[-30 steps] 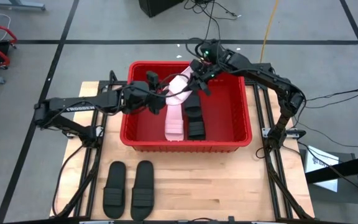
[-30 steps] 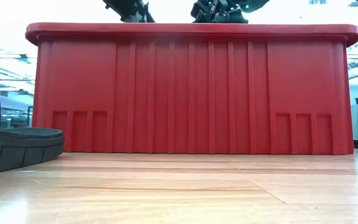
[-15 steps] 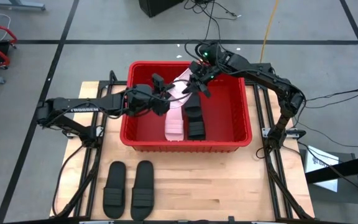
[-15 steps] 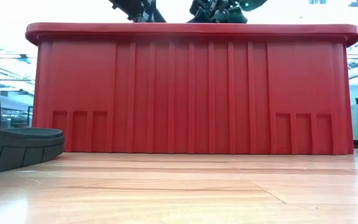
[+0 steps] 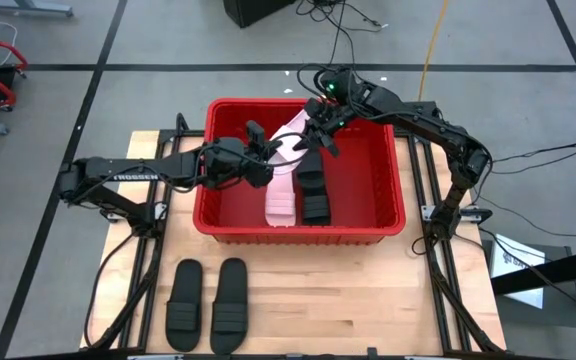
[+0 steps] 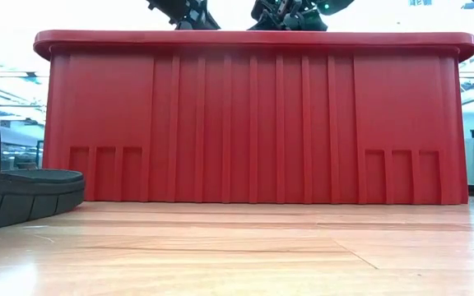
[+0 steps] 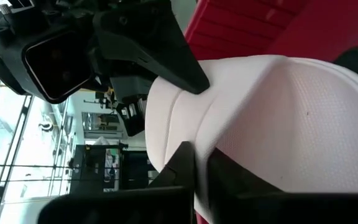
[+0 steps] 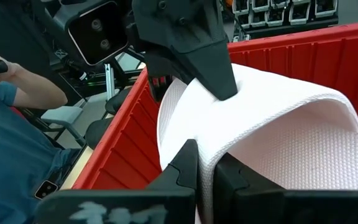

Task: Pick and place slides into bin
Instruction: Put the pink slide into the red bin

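Note:
One pale pink-white slide [image 5: 290,140] hangs tilted over the far part of the red bin [image 5: 230,222]. My left gripper [image 5: 266,150] reaches in from the bin's left side and my right gripper [image 5: 316,128] from its far right; each is shut on that slide. In the wrist views the slide [image 7: 278,112] [image 8: 278,137] fills the picture beyond my left gripper [image 7: 201,168] and my right gripper [image 8: 207,165]. Another pale slide [image 5: 280,195] and a black slide [image 5: 314,196] lie on the bin's floor. Two black slides [image 5: 208,306] lie soles down on the table near its front edge. My left gripper pinches the pale slide's rim [image 7: 194,134] between its two fingers, coming from the table's left and slanting slightly down. The slide is lifted clear of the bin's floor. My right gripper holds its other side. My right gripper pinches the opposite rim of the same slide [image 8: 207,140] between its two fingers, coming from the table's far right. The slide arches away from the fingers toward my left gripper's finger [image 8: 191,56] and hangs tilted, clear of the bin.
The bin's front wall [image 6: 253,115] fills the low view, with a black slide [image 6: 15,189] on the wooden table to its left. A person's arm [image 8: 17,81] shows beyond the table in the right wrist view. Bare table lies near the front right.
My left gripper has moved toward the table's right, up to the pale slide that my right gripper holds over the bin, and has shut on its rim. The slide and my right gripper have hardly moved.

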`<state>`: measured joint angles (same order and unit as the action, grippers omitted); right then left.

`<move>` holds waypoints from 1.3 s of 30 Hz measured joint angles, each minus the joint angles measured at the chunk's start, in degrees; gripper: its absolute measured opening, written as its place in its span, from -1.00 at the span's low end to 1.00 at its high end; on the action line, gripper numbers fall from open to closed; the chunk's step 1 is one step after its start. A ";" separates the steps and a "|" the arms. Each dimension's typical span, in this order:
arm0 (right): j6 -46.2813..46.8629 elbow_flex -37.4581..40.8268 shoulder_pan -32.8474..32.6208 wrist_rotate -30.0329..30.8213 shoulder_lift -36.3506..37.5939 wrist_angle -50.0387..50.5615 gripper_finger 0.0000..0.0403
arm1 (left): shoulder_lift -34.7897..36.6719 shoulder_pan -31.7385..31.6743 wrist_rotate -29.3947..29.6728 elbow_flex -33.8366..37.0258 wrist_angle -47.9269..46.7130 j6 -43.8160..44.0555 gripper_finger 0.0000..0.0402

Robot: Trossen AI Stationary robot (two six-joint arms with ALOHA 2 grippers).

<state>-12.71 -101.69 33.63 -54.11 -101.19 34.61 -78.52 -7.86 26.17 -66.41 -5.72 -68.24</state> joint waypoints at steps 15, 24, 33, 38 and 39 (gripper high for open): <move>-1.55 0.00 0.00 1.86 0.00 -0.05 -0.61 | 0.00 0.96 3.33 0.00 -0.59 -0.04 -0.98; -1.60 0.00 0.26 6.46 0.04 -0.04 -0.32 | -0.02 0.96 5.30 0.02 -0.76 0.52 -0.98; -1.57 -0.02 3.73 15.02 1.71 -0.13 -0.24 | -0.02 0.96 11.25 0.09 -5.66 7.77 -0.98; -1.55 -0.02 5.43 15.60 3.26 -0.36 -0.26 | -0.02 0.96 12.42 0.09 -9.43 13.43 -0.98; -1.55 -0.02 5.66 15.53 3.41 -0.37 -0.26 | -0.02 0.96 12.80 0.09 -10.17 14.54 -0.98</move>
<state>-14.26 -101.71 39.28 -38.58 -97.77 34.24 -78.54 -6.90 38.97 -66.32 -15.88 -53.70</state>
